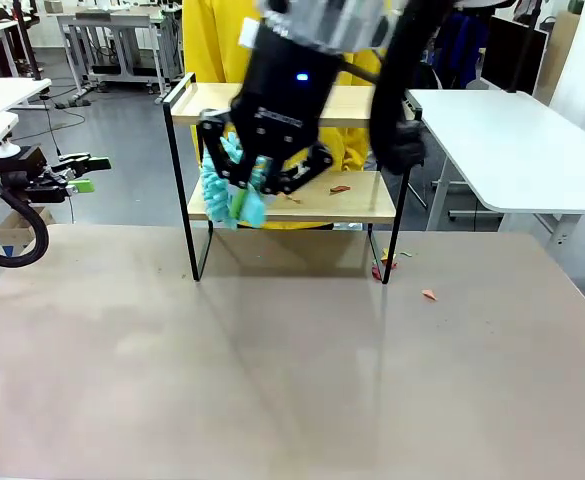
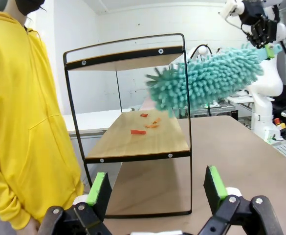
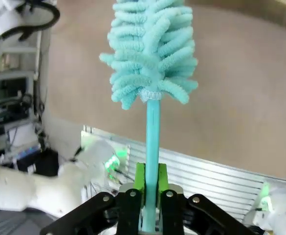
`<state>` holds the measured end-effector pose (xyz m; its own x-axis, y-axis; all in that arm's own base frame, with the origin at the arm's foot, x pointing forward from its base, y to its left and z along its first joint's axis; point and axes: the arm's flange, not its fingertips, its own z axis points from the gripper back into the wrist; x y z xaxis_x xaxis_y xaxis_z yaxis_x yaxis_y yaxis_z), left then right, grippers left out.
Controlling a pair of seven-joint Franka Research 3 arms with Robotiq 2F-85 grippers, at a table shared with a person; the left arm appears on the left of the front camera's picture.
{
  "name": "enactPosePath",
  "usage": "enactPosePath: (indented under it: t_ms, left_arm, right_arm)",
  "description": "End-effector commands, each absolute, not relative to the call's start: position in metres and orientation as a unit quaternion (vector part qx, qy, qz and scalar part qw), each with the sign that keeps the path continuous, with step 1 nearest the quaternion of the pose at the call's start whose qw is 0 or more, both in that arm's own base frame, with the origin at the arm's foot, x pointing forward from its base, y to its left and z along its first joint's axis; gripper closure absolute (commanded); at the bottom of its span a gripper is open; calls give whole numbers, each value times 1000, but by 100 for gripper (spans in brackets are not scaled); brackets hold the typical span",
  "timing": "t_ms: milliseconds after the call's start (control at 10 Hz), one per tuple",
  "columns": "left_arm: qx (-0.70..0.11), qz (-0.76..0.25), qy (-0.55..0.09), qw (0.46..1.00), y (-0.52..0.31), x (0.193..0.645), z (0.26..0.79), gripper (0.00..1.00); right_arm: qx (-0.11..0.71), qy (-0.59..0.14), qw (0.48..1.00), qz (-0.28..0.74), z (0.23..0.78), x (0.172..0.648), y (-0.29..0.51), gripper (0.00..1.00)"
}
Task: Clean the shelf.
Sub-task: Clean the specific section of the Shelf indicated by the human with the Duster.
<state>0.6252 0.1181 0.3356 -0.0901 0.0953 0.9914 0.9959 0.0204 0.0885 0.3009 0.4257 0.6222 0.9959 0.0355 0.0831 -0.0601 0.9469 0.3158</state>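
The shelf is a two-tier rack of light wooden boards in a black frame, standing at the far middle of the table. My right gripper hangs in front of its left half, shut on the handle of a teal fluffy duster. The duster head points toward the shelf, nearly level, by the lower board's left end. In the right wrist view the green pads clamp the thin handle below the duster head. Red scraps lie on the lower board. My left gripper is open and empty, off the table's left edge.
A person in a yellow hoodie stands right behind the shelf. More scraps lie on the table by the rack's right leg and farther right. A white table stands at the back right.
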Motion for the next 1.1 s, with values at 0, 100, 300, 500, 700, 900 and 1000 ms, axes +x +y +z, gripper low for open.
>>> enactPosePath:
  t_ms: [0, 100, 300, 500, 700, 900, 1000]
  left_arm:
    - [-492, -497, -554, 452, 119, 624, 339, 0]
    - [-492, -497, -554, 452, 119, 624, 339, 0]
    - [-492, -497, -554, 452, 119, 624, 339, 0]
    - [-492, -497, -554, 452, 119, 624, 339, 0]
    - [-492, -497, -554, 452, 119, 624, 339, 0]
    - [-492, -497, -554, 452, 119, 624, 339, 0]
    - [-492, -497, -554, 452, 119, 624, 339, 0]
  right_arm:
    - [129, -73, 989, -30, 621, 325, 472, 87]
    - [118, -81, 989, -41, 614, 337, 490, 87]
    - [81, -113, 989, -46, 602, 368, 521, 87]
    - [59, -142, 987, -43, 590, 398, 536, 87]
    - [35, -159, 986, -36, 569, 422, 550, 87]
    - [48, -144, 988, -31, 546, 439, 553, 87]
    - [64, -127, 989, -29, 537, 444, 554, 87]
